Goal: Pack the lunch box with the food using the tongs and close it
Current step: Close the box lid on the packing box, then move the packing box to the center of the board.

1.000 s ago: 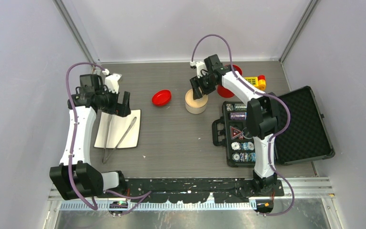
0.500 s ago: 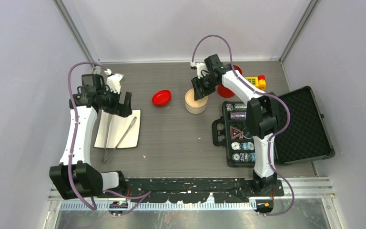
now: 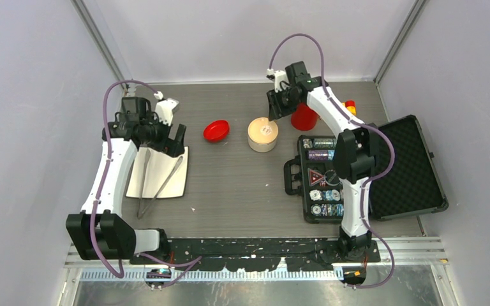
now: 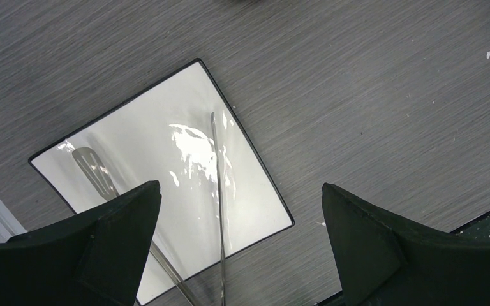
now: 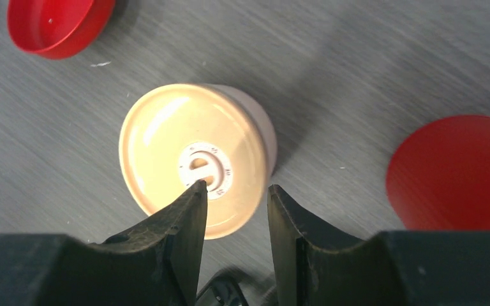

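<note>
The long tongs [image 4: 219, 191] lie near-to-far on the plate [image 4: 252, 191], right under the wide-open left gripper [image 4: 239, 185]; the half-open, empty right gripper [image 5: 235, 188] hangs near the lidded lunch box [image 5: 166, 137].

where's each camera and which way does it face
top external: above and behind the bases, looking down on the table; both arms show
left wrist: on the left arm, facing down at the tongs on the white plate; left gripper shows
right wrist: on the right arm, facing down at the lunch box; right gripper shows
shared: top and right wrist both see the lunch box
</note>
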`<state>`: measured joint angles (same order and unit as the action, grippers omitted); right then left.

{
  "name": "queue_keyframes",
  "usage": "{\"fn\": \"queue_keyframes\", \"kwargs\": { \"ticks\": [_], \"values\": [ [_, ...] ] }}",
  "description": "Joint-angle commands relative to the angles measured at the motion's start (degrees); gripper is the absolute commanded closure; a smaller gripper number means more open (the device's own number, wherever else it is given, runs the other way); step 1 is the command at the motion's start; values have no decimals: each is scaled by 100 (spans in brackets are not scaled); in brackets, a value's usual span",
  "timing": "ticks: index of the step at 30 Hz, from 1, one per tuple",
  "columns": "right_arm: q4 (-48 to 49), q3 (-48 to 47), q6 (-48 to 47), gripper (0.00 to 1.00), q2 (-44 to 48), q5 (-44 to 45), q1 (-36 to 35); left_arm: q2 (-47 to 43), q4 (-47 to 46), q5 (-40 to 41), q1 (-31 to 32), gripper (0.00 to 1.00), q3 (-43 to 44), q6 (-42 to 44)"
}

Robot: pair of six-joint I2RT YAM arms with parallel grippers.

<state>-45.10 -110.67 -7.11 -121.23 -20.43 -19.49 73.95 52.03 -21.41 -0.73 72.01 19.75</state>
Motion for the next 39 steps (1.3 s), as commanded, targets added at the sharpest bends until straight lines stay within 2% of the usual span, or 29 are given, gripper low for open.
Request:
{"fn": "queue_keyframes", "kwargs": {
  "ticks": [1, 8, 17, 30, 39],
  "values": [
    [116, -435, 47, 55, -125, -31, 118, 38, -242, 58, 21, 0, 307, 60],
    [4, -543, -16, 56, -474, -374, 156, 108, -207, 77, 26, 0, 352, 47],
    [-259, -520, -298, 75, -857, -624, 189, 164, -132, 82, 230, 0, 402, 22],
    [-290, 181, -505, 99, -618, -820, 23, 149, -98, 43, 427, 0, 244, 57],
    [-95, 996, -517, 100, -58, -869, -375, -44, -79, -37, 710, 0, -96, 62]
  ]
}}
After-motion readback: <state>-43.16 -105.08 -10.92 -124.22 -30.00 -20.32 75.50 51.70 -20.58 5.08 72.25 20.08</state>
